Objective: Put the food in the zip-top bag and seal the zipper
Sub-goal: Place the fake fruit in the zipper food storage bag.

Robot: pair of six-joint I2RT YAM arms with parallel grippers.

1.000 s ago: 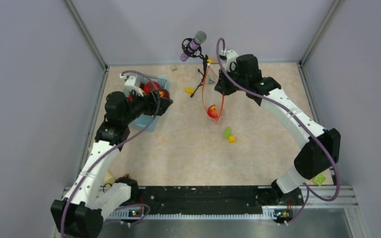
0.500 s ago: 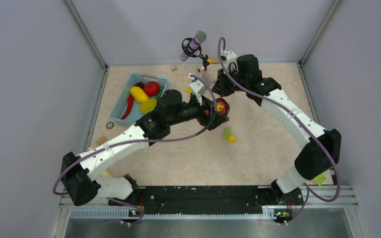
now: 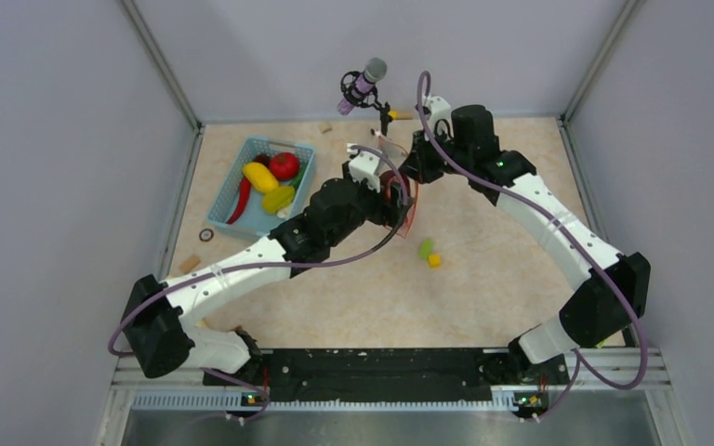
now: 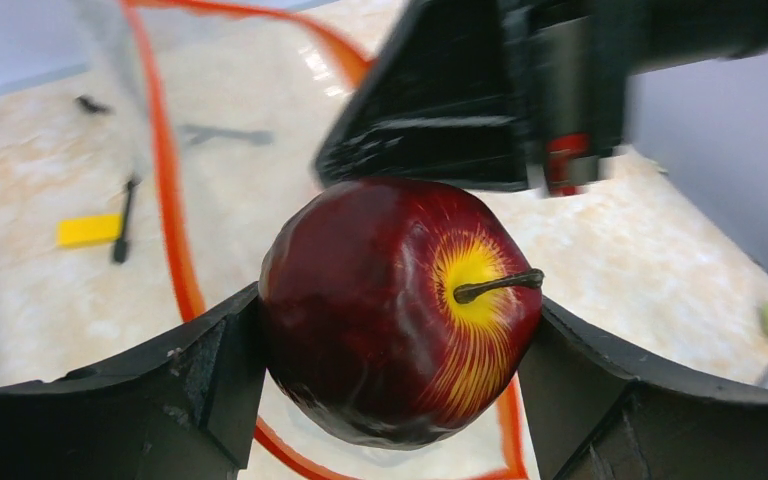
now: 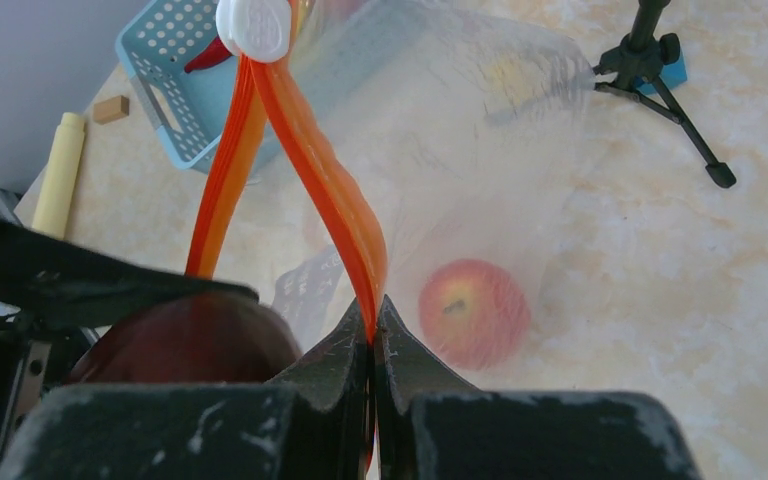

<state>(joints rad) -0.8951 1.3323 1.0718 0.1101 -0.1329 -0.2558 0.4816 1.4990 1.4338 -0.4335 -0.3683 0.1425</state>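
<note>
Swinging over from the light-blue plastic basket [image 3: 297,147] within the last second, the left arm had carried a glossy dark red toy apple [image 4: 360,300] to the mouth of the clear crinkly zip-top bag [image 5: 480,130]. One more piece of food was at the opening but, as I judged it, not yet inside. The left gripper [image 4: 400,330] was clamped on the apple's smooth, hard flanks, its stem pointing sideways. The right gripper [image 5: 372,330] had its jaws pinched together on the orange-red zipper strip [image 5: 320,190], holding the mouth up as a long loop. The film looked thin, wrinkled and hazy; through it lay a paler red-and-peach apple [image 5: 473,312], resting on the bag's bottom. In the basket sat a plump yellow fruit [image 3: 260,177], a round red tomato [image 3: 284,165] and a slender red chili [image 3: 240,200] — so loading was far from done, and sealing was further off.
</note>
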